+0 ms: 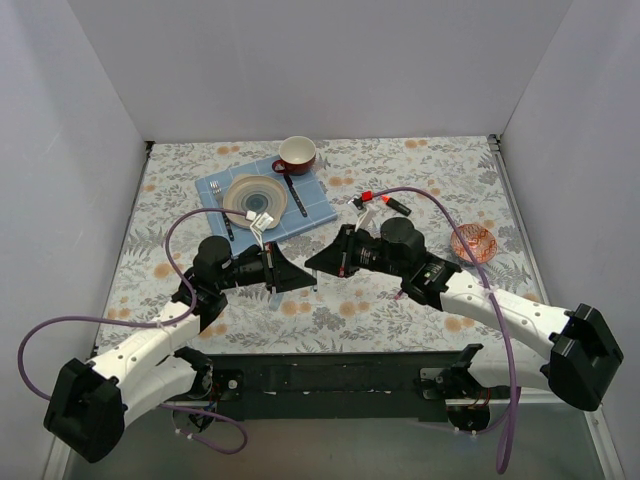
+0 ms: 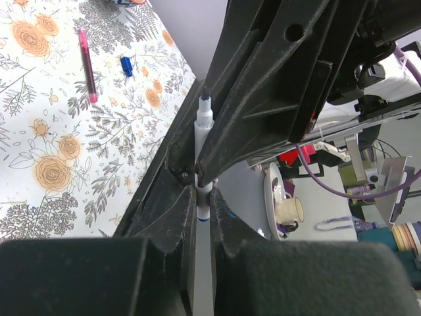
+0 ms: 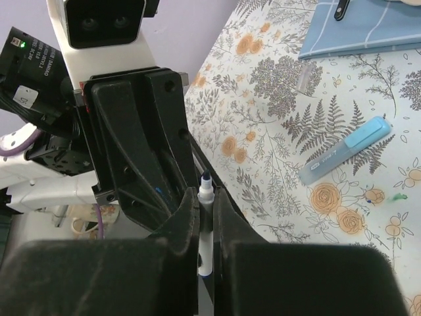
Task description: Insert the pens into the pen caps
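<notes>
Pinching the white-and-blue pen (image 2: 204,122), nib bare, above the table (image 1: 400,310) between the left gripper (image 2: 203,197) and right gripper (image 3: 206,204), the right closed tight on it, the left easing open; leaving the maroon pen (image 2: 87,62), dark blue cap (image 2: 125,66) and light-blue marker (image 3: 345,150) lying loose there; judging the capping barely begun

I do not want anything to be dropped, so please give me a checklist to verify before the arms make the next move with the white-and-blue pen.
1. white-and-blue pen clamped in left gripper: not ok, its fingers are loosening.
2. Same pen clamped in right gripper: ok, it holds the pen as the left loosens.
3. Pen tip bare: ok, dark tip exposed.
4. dark blue cap located: ok, on the table beside the maroon pen, not touching it.
5. Cap in a gripper: not ok.
6. Direction of the cap's open end: cannot tell.
</notes>
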Available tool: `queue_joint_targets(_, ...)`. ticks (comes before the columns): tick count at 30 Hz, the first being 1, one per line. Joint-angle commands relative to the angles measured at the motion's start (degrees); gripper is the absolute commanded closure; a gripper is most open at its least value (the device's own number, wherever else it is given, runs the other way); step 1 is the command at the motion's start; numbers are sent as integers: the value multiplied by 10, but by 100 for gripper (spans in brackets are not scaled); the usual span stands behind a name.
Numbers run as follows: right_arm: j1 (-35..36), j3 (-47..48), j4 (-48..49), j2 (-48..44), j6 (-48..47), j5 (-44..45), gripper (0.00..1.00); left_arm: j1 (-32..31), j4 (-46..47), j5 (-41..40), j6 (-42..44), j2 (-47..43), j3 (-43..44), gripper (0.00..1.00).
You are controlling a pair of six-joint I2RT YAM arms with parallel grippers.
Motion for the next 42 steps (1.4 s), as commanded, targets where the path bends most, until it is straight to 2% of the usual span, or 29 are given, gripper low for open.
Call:
queue_joint_targets(1, 10, -5, 60, -15, 5, -2, 99, -3, 31, 23, -5, 7, -1, 88)
queue_joint_targets(2, 10, -7, 67, -18, 8, 3, 99, -2, 37, 29, -8, 10, -1, 76)
queue_joint_targets(3, 9, -10, 77, -22, 17, 6, 99, -2, 42, 32, -16, 14, -3, 60)
queue_joint_targets(6, 10, -25, 109, -35, 30, 15, 99, -3, 64, 39, -26, 19, -6, 48)
queue_joint_targets(8, 12, -34, 121, -40, 35, 22, 99, -2, 79, 40, -34, 20, -7, 47)
queue_joint_targets(9, 14, -36, 122, -41, 35, 23, 99, -3, 84, 47, -35, 21, -7, 48)
queue_joint_targets(18, 18, -53, 128, -47, 60, 47, 99, -3, 150, 73, -73, 58, 1, 79)
queue_joint_targets(19, 19, -54, 129, -49, 61, 58, 99, -4, 166, 84, -79, 62, 3, 83)
queue_joint_targets(21, 21, -60, 128, -53, 63, 70, 99, -4, 178, 90, -87, 67, 4, 98)
queue_joint_targets(22, 21, -63, 127, -55, 63, 80, 99, -5, 170, 77, -85, 64, 6, 100)
queue_joint_targets(23, 21, -62, 122, -56, 63, 83, 95, -5, 156, 66, -71, 55, 7, 100)
queue_joint_targets(24, 21, -61, 111, -57, 62, 88, 81, -6, 137, 54, -61, 51, 16, 100)
queue_joint_targets(25, 21, -53, 92, -62, 57, 91, 63, -5, 90, 42, -48, 46, 24, 100)
queue_joint_targets(27, 20, -40, 53, -73, 34, 105, 51, -6, 30, 12, 11, 34, 59, 100)
queue_joint_targets(28, 21, -24, -14, -89, 23, 134, 44, -6, -44, -3, 40, 31, 72, 100)
queue_joint_targets(29, 20, -12, -56, -97, 13, 157, 42, -6, -80, -47, 65, 27, 86, 100)
queue_joint_targets(30, 20, 1, -102, -104, 12, 193, 40, -6, -118, -76, 114, 21, 100, 100)
queue_joint_targets(31, 20, 11, -160, -119, 21, 273, 37, -6, -189, -105, 133, 18, 122, 100)
queue_joint_targets(32, 19, 25, -254, -128, 38, 316, 37, -5, -223, -138, 151, 15, 132, 100)
queue_joint_targets(33, 18, 28, -302, -135, 61, 354, 36, -5, -246, -179, 171, 10, 138, 100)
queue_joint_targets(34, 18, 29, -341, -151, 100, 416, 38, -5, -273, -193, 195, -1, 144, 100)
queue_joint_targets(35, 15, 30, -416, -156, 122, 442, 40, -6, -283, -205, 207, -7, 147, 100)
queue_joint_targets(37, 4, 23, -464, -165, 147, 493, 43, -6, -310, -242, 227, -22, 156, 100)
queue_joint_targets(40, -50, 19, -570, -150, 199, 516, 44, -5, -328, -305, 236, -47, 158, 100)
queue_joint_targets(42, -118, 20, -633, -133, 220, 504, 45, -4, -333, -337, 236, -62, 152, 100)
